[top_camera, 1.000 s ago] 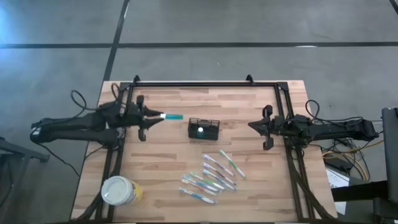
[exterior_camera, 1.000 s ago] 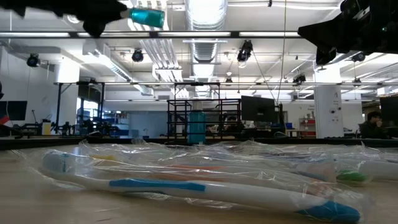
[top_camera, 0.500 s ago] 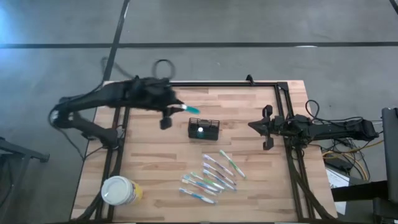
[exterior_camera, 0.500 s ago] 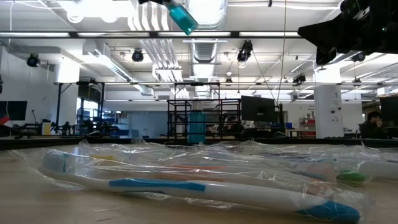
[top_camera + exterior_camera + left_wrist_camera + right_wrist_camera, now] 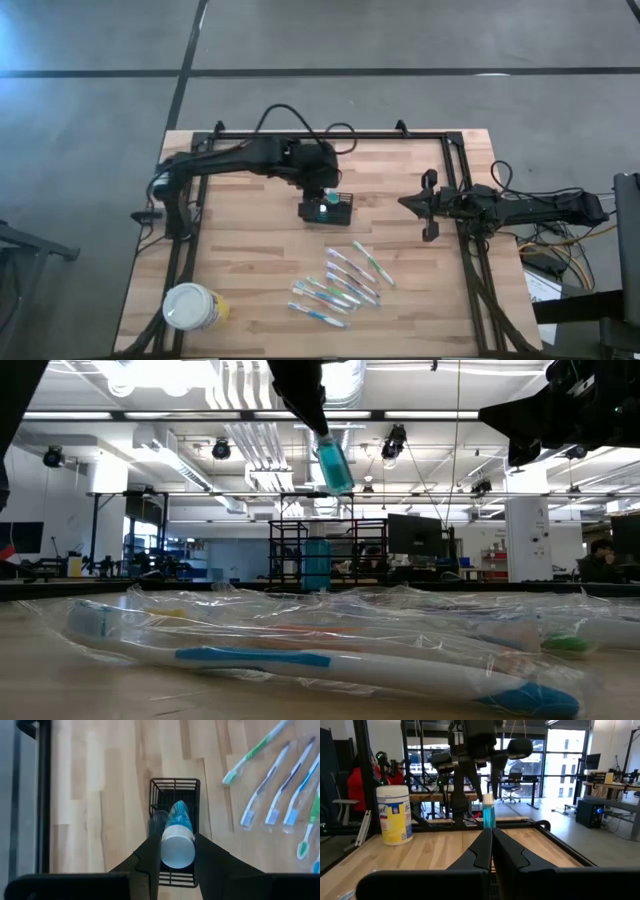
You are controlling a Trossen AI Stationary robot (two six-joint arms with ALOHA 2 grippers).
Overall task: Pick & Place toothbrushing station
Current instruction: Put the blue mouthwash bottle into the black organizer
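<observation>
The toothbrushing station, a small black wire-mesh basket, stands on the wooden table near its middle. My left gripper hangs right over it, pointing steeply down and shut on a teal tube with a white cap. The tube's teal end points down at the basket's open top. My right gripper waits level at the table's right side, shut on nothing. My left gripper pinches the tube at its white cap end, one finger on either side of it. The fingers come from above, slanting down from the table's left, and lie along the tube. The tube hangs below the fingertips, tilted, clear of the table.
Several wrapped toothbrushes lie toward the near edge, right of the middle. A round white-lidded yellowish tub stands at the near left corner. A black frame runs along the table's far edge and sides.
My left gripper has swung from the table's left side toward the right until it is over the basket, sinking a little and tipping from level to steeply downward. The tube has come along in its hold, from lying level to hanging teal end down.
</observation>
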